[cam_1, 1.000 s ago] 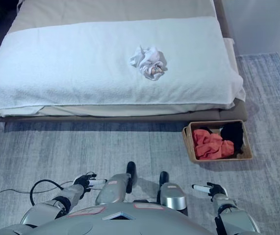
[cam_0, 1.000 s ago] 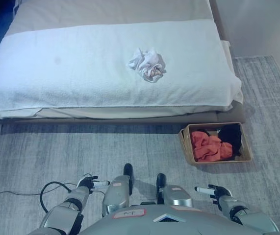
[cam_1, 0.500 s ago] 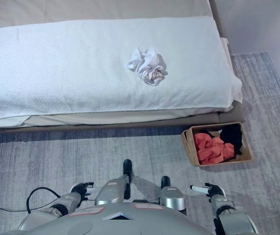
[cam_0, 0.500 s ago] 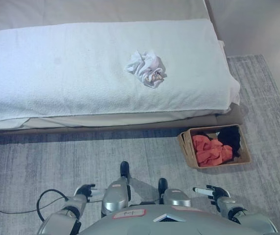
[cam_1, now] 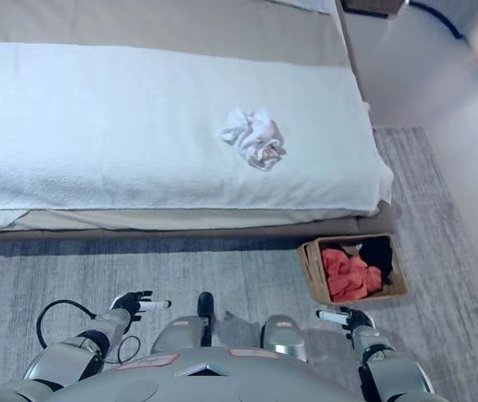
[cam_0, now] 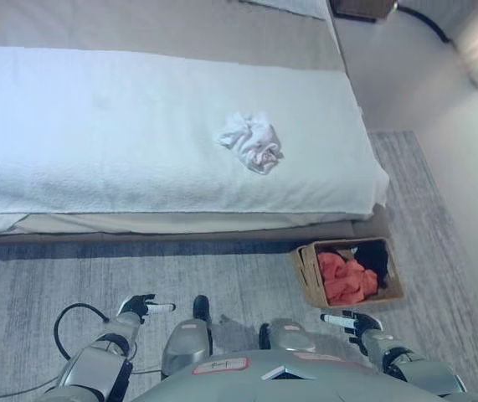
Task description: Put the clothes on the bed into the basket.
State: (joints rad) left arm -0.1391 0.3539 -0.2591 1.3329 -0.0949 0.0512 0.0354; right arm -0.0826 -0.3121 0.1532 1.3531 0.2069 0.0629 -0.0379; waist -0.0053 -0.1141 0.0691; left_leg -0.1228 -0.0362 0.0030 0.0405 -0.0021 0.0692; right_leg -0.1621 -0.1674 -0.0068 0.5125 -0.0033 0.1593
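My view has swung toward the bed's (cam_0: 71, 126) right end; the white garment (cam_0: 251, 142) has stayed crumpled near its front edge; the basket (cam_0: 307, 275) on the floor by the bed's front right corner holds clothes; my left hand (cam_0: 141, 306) and right hand (cam_0: 352, 322) hang low, relaxed, empty; one pickup remains.

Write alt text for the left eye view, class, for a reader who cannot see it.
A crumpled white garment lies on a white-covered bed, while a brown basket on the grey rug beside it holds orange clothes and black clothes. Low in the view, the left hand and right hand hold nothing.
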